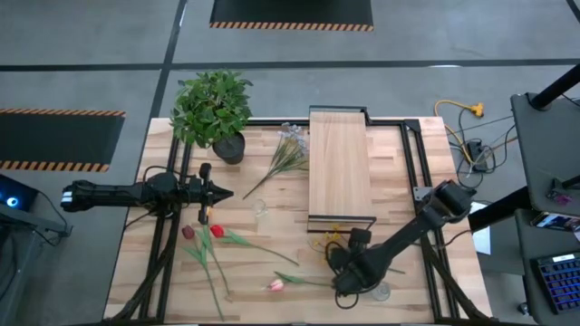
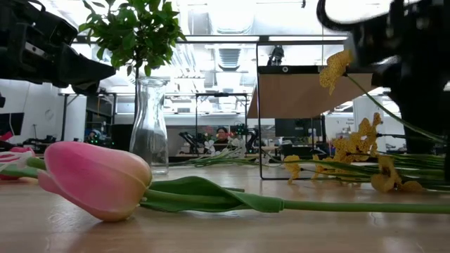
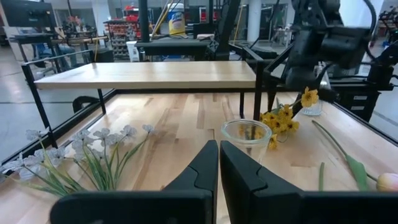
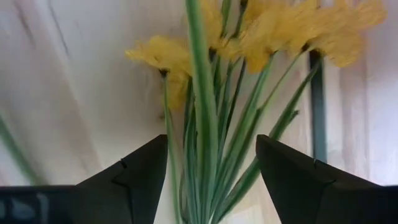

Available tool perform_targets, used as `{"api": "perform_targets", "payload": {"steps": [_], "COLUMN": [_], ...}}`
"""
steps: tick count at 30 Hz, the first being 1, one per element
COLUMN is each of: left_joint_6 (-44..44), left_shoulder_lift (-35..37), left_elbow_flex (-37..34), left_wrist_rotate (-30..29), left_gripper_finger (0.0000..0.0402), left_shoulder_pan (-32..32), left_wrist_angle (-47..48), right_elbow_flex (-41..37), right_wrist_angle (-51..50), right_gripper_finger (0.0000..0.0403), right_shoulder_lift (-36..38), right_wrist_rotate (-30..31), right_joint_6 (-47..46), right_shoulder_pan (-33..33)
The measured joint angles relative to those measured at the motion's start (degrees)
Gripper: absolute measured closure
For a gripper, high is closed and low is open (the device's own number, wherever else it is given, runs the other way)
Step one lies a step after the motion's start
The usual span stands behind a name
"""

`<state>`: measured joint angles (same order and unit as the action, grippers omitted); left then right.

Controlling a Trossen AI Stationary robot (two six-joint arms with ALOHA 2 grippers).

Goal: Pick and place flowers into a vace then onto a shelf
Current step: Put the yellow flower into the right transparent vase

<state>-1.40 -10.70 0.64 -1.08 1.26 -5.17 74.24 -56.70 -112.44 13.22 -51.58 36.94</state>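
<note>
Looking across your table (image 1: 272,226), the shelf (image 1: 338,163) stands mid-table. Your right gripper (image 4: 211,165) hangs open near its front end, the yellow flowers' (image 4: 249,31) stems running between its fingers (image 4: 140,174). Your left gripper (image 3: 217,168) waits closed behind the glass vase (image 3: 247,138). No writing is readable.

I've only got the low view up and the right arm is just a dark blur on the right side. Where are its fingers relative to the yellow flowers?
Observer: The right gripper is open, with the stems of the yellow flowers running between its fingers.
Operator: Is anything lifted yet?
Observer: I cannot tell; in the high view the bunch shows by the near end of the shelf.
Operator: What is the left arm doing?
Observer: The left gripper is shut, pointing at the mouth of the glass vase, holding nothing.
</note>
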Motion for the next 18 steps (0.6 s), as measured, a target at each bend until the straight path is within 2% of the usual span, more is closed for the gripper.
{"api": "perform_targets", "payload": {"steps": [10,18], "left_joint_6": [0.0,0.0], "left_shoulder_lift": [0.0,0.0], "left_elbow_flex": [0.0,0.0], "left_wrist_rotate": [0.0,0.0], "left_gripper_finger": [0.0402,0.0402], "left_shoulder_pan": [0.0,0.0], "left_wrist_angle": [0.0,0.0], "right_elbow_flex": [0.1,-0.1], "right_wrist_angle": [0.1,-0.1], "right_gripper_finger": [0.0200,0.0271], "right_shoulder_lift": [-1.6,-0.4], "right_wrist_rotate": [-0.2,-0.4], "right_joint_6": [1.3,-1.1], "right_shoulder_pan": [-0.2,-0.2]}}
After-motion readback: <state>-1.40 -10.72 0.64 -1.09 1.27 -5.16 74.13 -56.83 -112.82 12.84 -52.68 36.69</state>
